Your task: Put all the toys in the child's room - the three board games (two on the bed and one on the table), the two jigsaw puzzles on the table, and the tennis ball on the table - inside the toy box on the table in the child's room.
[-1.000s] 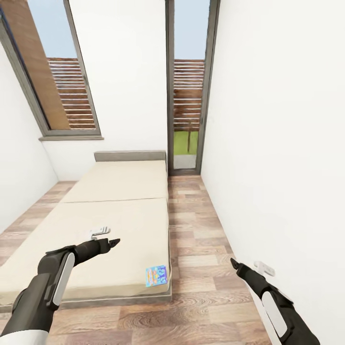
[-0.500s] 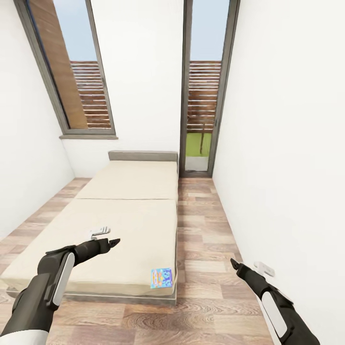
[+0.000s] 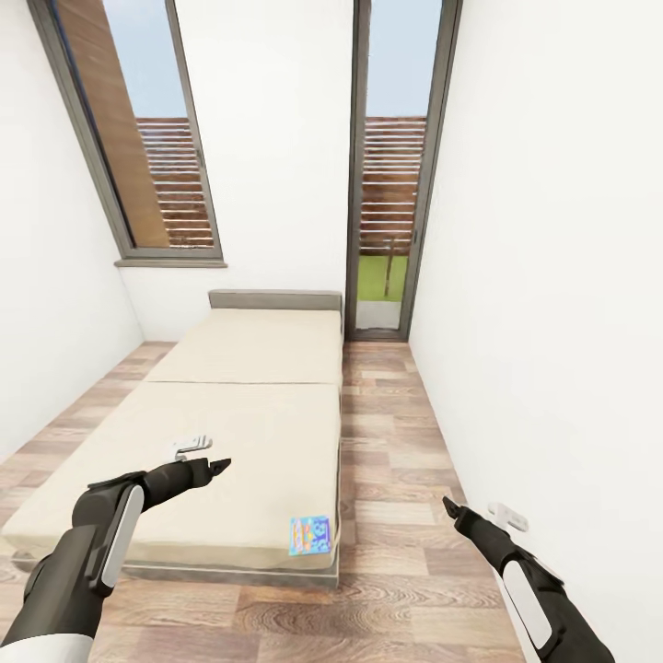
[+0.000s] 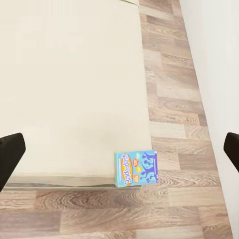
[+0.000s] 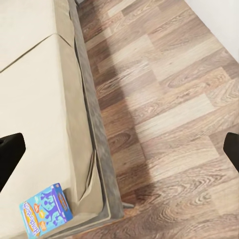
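Narrow, white-walled [image 3: 552, 276], floored in wood planks [image 3: 396, 442]. Slanted grey-framed window [image 3: 152, 166] at left, tall glazed door [image 3: 391, 175] at the far end, slatted fence [image 3: 391, 184] and grass beyond. Bright, even daylight.

a wood-plank floor [image 3: 396, 442] in mixed brown tones runs toward the far wall. white walls [image 3: 543, 276] close in on both sides. at the far end stands a tall, narrow glass door [image 3: 387, 175] in a dark grey frame, showing blue sky, a slatted wooden fence [image 3: 391, 184] and a strip of green grass [image 3: 379, 276]. to its left, a slanted grey-framed window [image 3: 138, 138] sits above a grey sill [image 3: 170, 263].
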{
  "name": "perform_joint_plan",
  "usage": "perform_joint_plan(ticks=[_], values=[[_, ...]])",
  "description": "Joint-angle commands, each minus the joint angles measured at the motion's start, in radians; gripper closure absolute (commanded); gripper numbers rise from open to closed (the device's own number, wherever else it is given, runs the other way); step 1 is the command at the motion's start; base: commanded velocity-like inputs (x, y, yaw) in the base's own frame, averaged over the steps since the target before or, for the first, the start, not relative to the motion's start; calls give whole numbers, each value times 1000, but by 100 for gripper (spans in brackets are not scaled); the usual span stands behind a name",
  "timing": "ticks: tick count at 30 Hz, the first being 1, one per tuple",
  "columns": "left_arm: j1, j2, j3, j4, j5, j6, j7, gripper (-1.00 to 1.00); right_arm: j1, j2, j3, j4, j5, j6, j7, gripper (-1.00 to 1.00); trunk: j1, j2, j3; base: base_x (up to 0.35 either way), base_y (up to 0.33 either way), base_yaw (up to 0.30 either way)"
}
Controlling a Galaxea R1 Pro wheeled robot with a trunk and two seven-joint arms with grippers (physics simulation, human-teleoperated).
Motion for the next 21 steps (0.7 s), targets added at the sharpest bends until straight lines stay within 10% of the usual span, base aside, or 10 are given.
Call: perform_joint_plan(ticks=[1, 21], values=[[-1, 0, 1, -1, 10, 8, 2, -100, -1, 0, -3, -1, -8, 7, 4, -100, 1, -2, -2, 64, -62, 1], [-1, 0, 1, -1, 10, 8, 1, -100, -1, 0, -3, -1, -9, 6, 5, -100, 1, -2, -2, 15, -26, 0]])
